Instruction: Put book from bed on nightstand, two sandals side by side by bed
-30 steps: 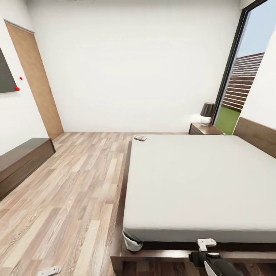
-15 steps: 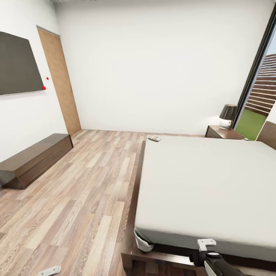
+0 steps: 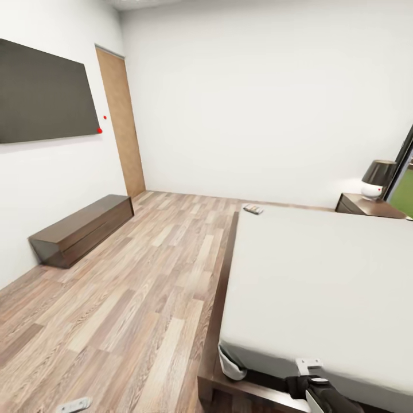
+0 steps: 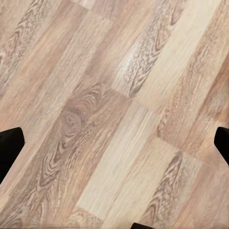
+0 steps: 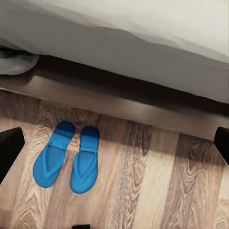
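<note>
As the room is seen from the head camera, the bed [image 3: 321, 275] fills the right side, its pale mattress bare except for the book [image 3: 253, 209], which lies flat at the far left corner of the mattress, well apart from the robot. A nightstand [image 3: 367, 206] with a lamp [image 3: 378, 178] stands at the far right, beyond the bed, partly cut off by the picture's edge; it is judged to be where the book is meant to go. A low dark cabinet [image 3: 83, 229] is set against the left wall under a dark screen [image 3: 46, 92], and a wooden door [image 3: 121, 123] is seen in the far left corner. The right gripper [image 3: 308, 363] is glimpsed at the bottom edge near the foot of the bed, and the left gripper [image 3: 73, 405] at the bottom left over the floor [image 3: 132, 287]; both are cut off.

From the left wrist, bare floor planks are seen between two dark fingertips [image 4: 9, 148] set wide apart, so that hand is released and holds nothing.

From the right wrist, the two sandals [image 5: 67, 155] are seen lying side by side on the floor, just beside the bed's dark frame, which looks like that part of the task settled. The fingertips [image 5: 9, 148] stand wide apart, nothing grasped. A crumpled pale thing under the mattress corner cannot be made out.
</note>
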Robot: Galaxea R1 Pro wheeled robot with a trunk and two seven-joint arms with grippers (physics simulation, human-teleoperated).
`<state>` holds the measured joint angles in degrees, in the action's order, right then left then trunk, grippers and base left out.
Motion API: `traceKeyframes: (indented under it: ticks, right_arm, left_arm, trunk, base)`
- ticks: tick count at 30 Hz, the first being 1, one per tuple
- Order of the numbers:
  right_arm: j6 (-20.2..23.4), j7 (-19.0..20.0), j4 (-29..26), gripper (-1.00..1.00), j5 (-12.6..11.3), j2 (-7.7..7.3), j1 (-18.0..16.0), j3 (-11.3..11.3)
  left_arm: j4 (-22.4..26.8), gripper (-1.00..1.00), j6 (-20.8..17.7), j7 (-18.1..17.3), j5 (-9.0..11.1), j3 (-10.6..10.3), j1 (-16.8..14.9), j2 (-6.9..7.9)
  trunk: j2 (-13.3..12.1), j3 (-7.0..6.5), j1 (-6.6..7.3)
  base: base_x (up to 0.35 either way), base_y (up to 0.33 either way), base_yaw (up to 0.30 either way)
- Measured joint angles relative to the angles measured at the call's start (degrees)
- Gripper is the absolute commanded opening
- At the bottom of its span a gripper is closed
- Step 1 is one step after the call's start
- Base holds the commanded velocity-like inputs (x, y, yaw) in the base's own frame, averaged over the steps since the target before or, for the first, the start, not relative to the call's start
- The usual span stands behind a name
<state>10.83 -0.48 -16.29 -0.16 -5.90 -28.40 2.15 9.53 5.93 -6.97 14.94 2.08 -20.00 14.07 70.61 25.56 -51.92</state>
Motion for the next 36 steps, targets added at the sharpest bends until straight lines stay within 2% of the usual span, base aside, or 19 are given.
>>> traceKeyframes:
  ticks: [10, 27, 36]
  right_arm:
    - [0.0, 0.0, 0.0, 1.0, 0.0, -0.04, 0.0, 0.0]
    - [0.0, 0.0, 0.0, 1.0, 0.0, -0.05, 0.0, 0.0]
    - [0.0, 0.0, 0.0, 1.0, 0.0, 0.01, 0.0, 0.0]
  left_arm:
    - [0.0, 1.0, 0.2, 0.0, 0.0, 0.0, 0.2, 0.0]
    - [0.0, 1.0, 0.3, 0.0, 0.0, 0.0, 0.3, -0.01]
    - [0.0, 1.0, 0.3, 0.0, -0.1, 0.0, 0.3, -0.01]
  trunk:
    - [0.0, 0.0, -0.01]
    - [0.0, 0.0, 0.0]
    - [0.0, 0.0, -0.01]
  base:
    - [-0.093, 0.0, 0.198]
    - [-0.022, 0.0, 0.019]
    - [-0.112, 0.0, 0.011]
